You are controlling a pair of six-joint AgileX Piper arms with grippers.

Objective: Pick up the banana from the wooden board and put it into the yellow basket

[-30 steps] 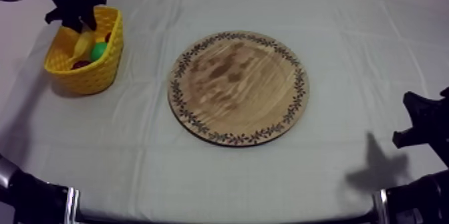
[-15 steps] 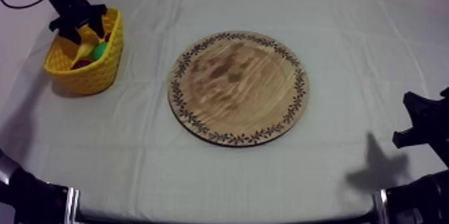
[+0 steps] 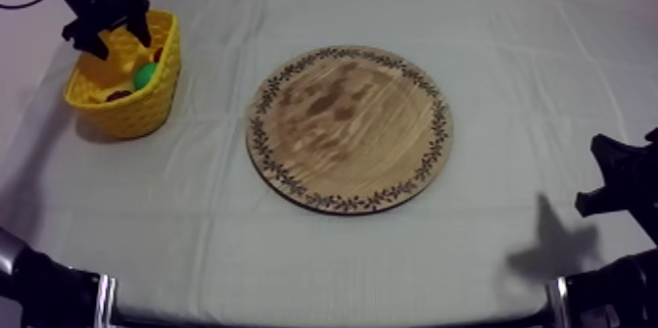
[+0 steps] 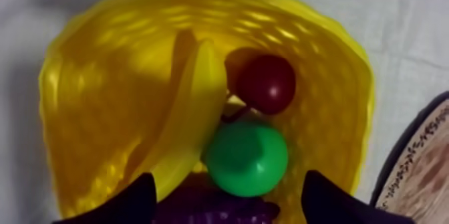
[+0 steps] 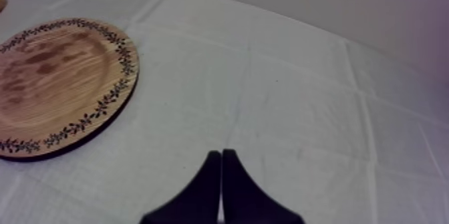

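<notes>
The banana [image 4: 190,116] lies inside the yellow basket [image 3: 137,107], leaning against its wall beside a small red fruit [image 4: 267,83], a green pear [image 4: 247,158] and dark grapes [image 4: 214,210]. My left gripper [image 3: 110,34] hangs over the basket's far rim, open, and its fingers [image 4: 130,203] stand wide apart with nothing between them. The round wooden board [image 3: 348,128] sits bare at the table's middle. Low at the right edge rests my right gripper [image 3: 607,177], and its fingers [image 5: 220,186] lie together as a narrow wedge, shut on nothing.
The basket [image 4: 321,59] stands at the table's far left, a hand's width from the board's rim [image 4: 417,166]. Grey-white cloth [image 5: 301,106] stretches between the board [image 5: 53,86] and my right gripper.
My left gripper has let go of the banana and spread its fingers. The banana stays in the basket. The right arm has not moved.
</notes>
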